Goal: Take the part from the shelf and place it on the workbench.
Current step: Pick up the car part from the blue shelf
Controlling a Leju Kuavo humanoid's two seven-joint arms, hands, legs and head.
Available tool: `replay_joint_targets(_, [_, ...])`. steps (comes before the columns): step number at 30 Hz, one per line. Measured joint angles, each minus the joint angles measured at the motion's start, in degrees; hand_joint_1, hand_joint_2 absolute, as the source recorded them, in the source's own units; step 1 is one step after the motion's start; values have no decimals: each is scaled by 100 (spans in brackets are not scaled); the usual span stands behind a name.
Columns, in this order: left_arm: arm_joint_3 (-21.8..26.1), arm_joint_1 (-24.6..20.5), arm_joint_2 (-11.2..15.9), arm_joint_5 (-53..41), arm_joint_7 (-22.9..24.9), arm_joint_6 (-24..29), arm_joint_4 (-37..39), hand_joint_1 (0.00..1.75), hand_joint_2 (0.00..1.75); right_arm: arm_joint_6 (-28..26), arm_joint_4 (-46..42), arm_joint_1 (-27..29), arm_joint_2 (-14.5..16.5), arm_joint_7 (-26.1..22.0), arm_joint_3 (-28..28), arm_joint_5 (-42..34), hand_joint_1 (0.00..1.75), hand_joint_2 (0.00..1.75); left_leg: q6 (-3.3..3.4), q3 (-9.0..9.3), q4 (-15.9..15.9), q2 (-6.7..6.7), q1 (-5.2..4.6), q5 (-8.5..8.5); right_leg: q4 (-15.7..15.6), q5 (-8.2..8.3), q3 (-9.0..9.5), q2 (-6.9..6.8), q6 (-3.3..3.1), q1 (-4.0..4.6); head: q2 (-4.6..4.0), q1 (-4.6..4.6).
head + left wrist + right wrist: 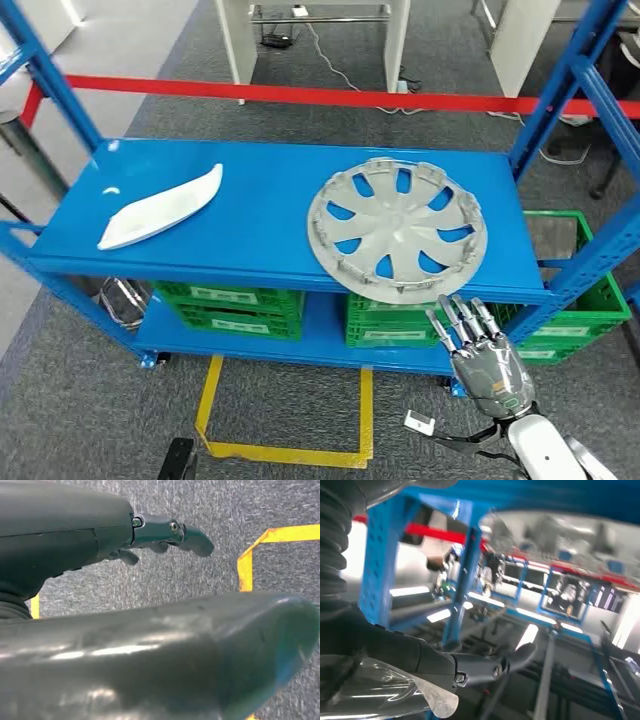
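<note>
Your right hand (483, 350) sits just below the front lip of the shelf (256, 215), fingers straight, side by side and grasping nothing, tips pointing up at the hubcap (398, 228). That hubcap is the nearest thing to it: one round grey plastic disc with curved spokes and a notched rim, lying flat on the top deck, its near edge jutting slightly past the lip right above your fingertips. Whether they touch it, you cannot tell. Far off to the hand's left on the same smooth blue metal deck lies one white trim piece (161, 209), long, curved and tapered. Beneath the deck you see several green slatted crates (230, 305). One red bar (302, 95) runs behind the rack.

Your right wrist view adds the room beyond the rack, upside down. Your left wrist view shows your left hand (113, 545) released, fingers extended over grey carpet (188, 570) with yellow tape (245, 565).
</note>
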Motion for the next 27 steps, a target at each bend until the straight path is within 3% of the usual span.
replay_joint_targets(2, [7,-9,0,1,0,0,0,0,0,-4,1,-1,0,0,0,0,0,175,-28,-78,156,-19,9,29,-23,-6,49,14,-21,-19,0,-3])
replay_joint_targets(3, [12,-15,0,1,0,0,0,0,0,-7,1,-6,0,-1,0,0,0,175,-55,-202,380,-37,17,32,-41,-18,92,25,-48,-28,0,-5])
replay_joint_targets(4, [17,-21,0,1,0,-1,0,0,0,-9,1,-15,1,0,1,0,0,175,-84,-399,714,-56,26,-15,-60,-41,141,34,-78,-37,1,-8])
replay_joint_targets(6, [26,-16,0,1,0,-1,0,0,0,-11,1,-28,1,-1,4,0,0,175,-118,-871,1442,-75,35,-279,-77,-111,233,54,-131,-30,1,-10])
replay_joint_targets(8, [33,0,1,2,0,-1,0,0,0,-11,1,-28,1,-3,8,0,0,175,-112,-1179,1756,-78,36,-451,-79,-197,344,93,-147,-18,0,-10])
replay_joint_targets(9, [38,5,1,1,0,1,0,0,0,-11,1,-28,1,-6,9,0,0,175,-96,-1212,1646,-80,34,-350,-79,-244,412,114,-147,-9,0,-10])
replay_joint_targets(12, [67,10,11,-1,0,16,0,0,0,-10,4,-36,1,-9,14,0,0,175,31,-1001,638,-112,-4,460,-83,-392,594,160,-114,17,0,-3])
replay_joint_targets(14, [85,13,18,-4,1,17,0,0,0,-16,8,-47,1,-10,20,0,0,175,96,-921,261,-156,-44,699,-77,-481,616,187,-48,30,0,5])
replay_joint_targets(16, [91,10,15,-7,4,13,0,0,0,-27,5,-55,1,-14,27,0,0,175,108,-892,205,-175,-55,691,-122,-530,644,203,17,37,1,1])
replay_joint_targets(20, [102,-21,1,-13,1,40,0,0,0,-43,0,-75,-8,-1,28,0,0,175,47,-780,75,-200,-27,723,-226,-478,794,192,-70,56,0,30])
replay_joint_targets(25, [108,-29,-19,-19,15,70,0,0,0,-44,1,-76,-16,28,28,0,0,175,119,-776,77,-216,-51,665,-325,-499,843,164,-73,44,0,31])
replay_joint_targets(27, [108,-29,-18,-20,28,73,0,0,0,-44,1,-71,-16,33,29,0,0,175,140,-776,85,-216,-63,650,-398,-541,856,153,-20,33,0,29])
